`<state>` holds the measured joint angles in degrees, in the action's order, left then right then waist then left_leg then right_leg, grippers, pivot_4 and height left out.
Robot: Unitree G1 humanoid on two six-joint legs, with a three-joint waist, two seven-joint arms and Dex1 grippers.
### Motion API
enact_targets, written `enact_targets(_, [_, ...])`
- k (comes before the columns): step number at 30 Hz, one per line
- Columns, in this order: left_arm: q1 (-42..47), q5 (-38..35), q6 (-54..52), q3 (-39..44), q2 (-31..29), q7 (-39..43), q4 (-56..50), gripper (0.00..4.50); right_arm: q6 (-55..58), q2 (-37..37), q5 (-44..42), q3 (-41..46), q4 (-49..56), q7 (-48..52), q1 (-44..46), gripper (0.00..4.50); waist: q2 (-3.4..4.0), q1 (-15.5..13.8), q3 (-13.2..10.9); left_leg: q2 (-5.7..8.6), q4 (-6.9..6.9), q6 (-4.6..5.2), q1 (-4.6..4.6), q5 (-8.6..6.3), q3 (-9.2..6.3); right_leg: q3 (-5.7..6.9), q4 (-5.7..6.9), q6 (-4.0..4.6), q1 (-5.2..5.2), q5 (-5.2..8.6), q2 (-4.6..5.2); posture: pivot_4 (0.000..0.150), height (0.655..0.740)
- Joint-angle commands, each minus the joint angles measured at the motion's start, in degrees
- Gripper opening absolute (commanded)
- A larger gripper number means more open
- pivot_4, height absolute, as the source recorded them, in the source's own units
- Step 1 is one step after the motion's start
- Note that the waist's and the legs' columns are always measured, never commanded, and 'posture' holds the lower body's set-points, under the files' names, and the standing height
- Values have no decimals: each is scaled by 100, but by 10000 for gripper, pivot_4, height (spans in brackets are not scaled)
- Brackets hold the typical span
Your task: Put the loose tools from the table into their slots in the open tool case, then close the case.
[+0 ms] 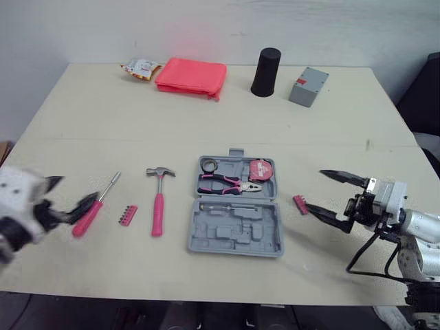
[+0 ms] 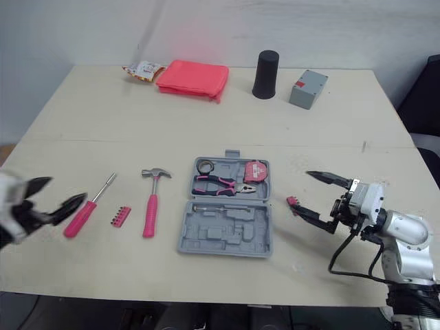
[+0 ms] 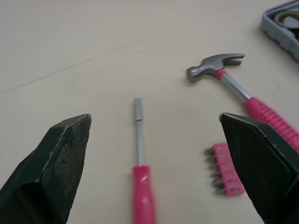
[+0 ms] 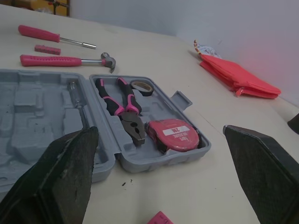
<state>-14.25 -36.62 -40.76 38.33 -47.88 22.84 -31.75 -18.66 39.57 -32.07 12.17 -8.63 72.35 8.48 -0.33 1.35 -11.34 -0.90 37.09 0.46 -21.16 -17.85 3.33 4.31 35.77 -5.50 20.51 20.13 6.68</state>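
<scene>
From the head camera I see a pale table with the grey tool case (image 1: 194, 237) lying open near the front edge, between my two arms. Pliers (image 1: 223, 184), a tape measure (image 1: 261, 169) and a roll of tape (image 1: 208, 164) sit in the far half; the near half looks mostly vacant. Left of the case lie a hammer (image 1: 159, 199), a pink bit strip (image 1: 127, 215) and a pink-handled screwdriver (image 1: 96, 206); a second bit strip (image 1: 300, 204) lies just right of the case. My left gripper (image 1: 72, 190) hovers spread wide at the screwdriver's handle, and my right gripper (image 1: 315, 190) is spread wide above the table near the second strip, holding nothing. The left wrist camera looks between its parted fingers (image 3: 56, 172) at the screwdriver centred on the table, untouched. The right wrist camera looks across the case, showing a slim driver (image 4: 77, 100) seated in the near half. I judge the job early: four loose tools remain, and the lid is not yet shut.
</scene>
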Motion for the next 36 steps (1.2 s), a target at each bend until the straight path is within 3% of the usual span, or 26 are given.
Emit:
enact_targets(1, [1271, -711, -1871, -1030, 968, -2149, -1166, 44670, 74, 62, -217, 115, 63, 336, 98, 45000, 1, 2, 0, -1, -1, -1, 0, 0, 0, 0, -3, 0, 0, 0, -4, 1500, 7400])
enact_targets(6, [1723, -191, -2452, -2258, 1902, -3118, -1414, 44670, 57, 33, -287, 54, -56, 626, 231, 45000, -1, 2, 0, -2, 8, -1, -3, 2, 0, 6, 4, -2, -2, -1, -11, 1500, 7400])
enact_targets(10, [1955, 183, -2821, -2772, 2166, -3623, -1306, 44670, -57, -11, -220, 61, -284, 794, 356, 45000, -12, -39, -4, 2, 32, 1, -1, 20, 9, -2, 8, -14, -9, -7, -20, 1500, 7400])
enact_targets(22, [2295, 873, -3273, -3178, 2863, -3549, -635, 44670, -398, -132, -73, 131, -657, 920, 398, 45000, -13, -191, -4, 2, 45, -6, -3, 23, 10, -5, 9, -13, -9, -7, -24, 1500, 7400])
enact_targets(25, [2119, 984, -3321, -3334, 2942, -3407, -534, 36352, -461, -145, -52, 136, -690, 892, 374, 45000, -11, -222, -3, 2, 47, -6, 0, 23, 11, -5, 9, -14, -12, -7, -24, 1500, 7400])
enact_targets(32, [1903, 1319, -3290, -3332, 3056, -3244, -458, 6870, -591, -168, -11, 164, -740, 810, 308, 45000, 3, -253, 5, 2, 48, -7, 9, 23, 13, -7, 11, -14, -18, -7, -24, 1500, 7400])
enact_targets(36, [1940, 1442, -3199, -3297, 3107, -3134, -429, 5718, -652, -168, -4, 168, -786, 802, 280, 45000, 7, -263, 7, 2, 48, -7, 9, 23, 13, -7, 10, -13, -19, -7, -24, 1500, 7400])
